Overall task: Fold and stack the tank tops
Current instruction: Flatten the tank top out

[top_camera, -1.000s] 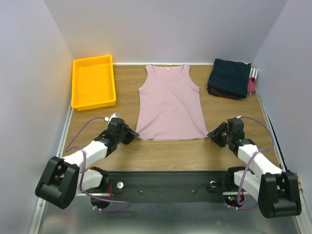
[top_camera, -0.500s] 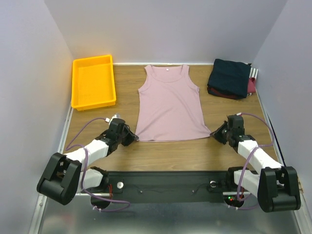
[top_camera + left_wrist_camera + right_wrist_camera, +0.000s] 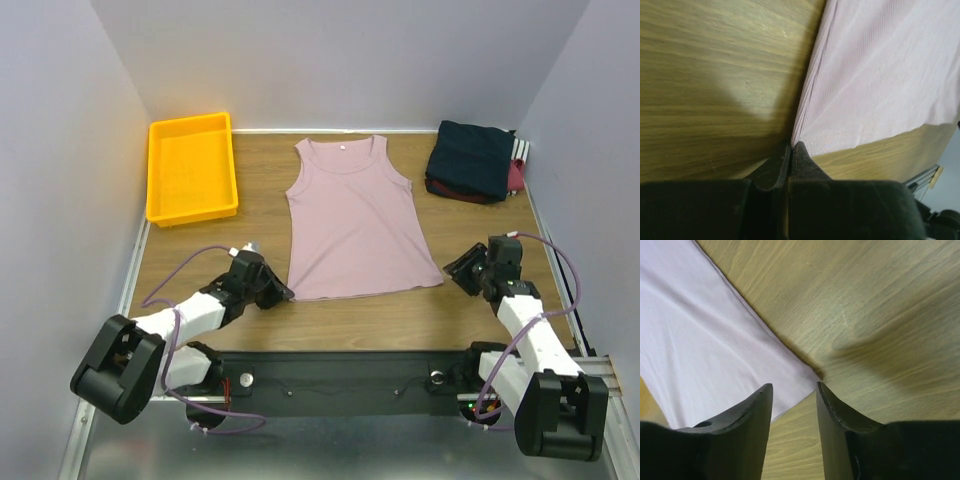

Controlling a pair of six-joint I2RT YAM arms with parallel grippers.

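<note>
One pink tank top (image 3: pixel 352 220) lay flat, unfolded, on the table (image 3: pixel 200 245) (folded tops (image 3: pixel 472 160) already stacked far right), left gripper (image 3: pixel 790 146) clenched on its hem corner, right gripper (image 3: pixel 795 390) slack-jawed astride the other.

Maroon top (image 3: pixel 516 178) mostly beneath navy top (image 3: pixel 470 158)

The left arm (image 3: pixel 195 315) and the right arm (image 3: pixel 528 330) lie low and stretched forward, the left end effector (image 3: pixel 791 146) with fingers pressed almost together, the right end effector (image 3: pixel 794 390) with fingers clearly apart.
</note>
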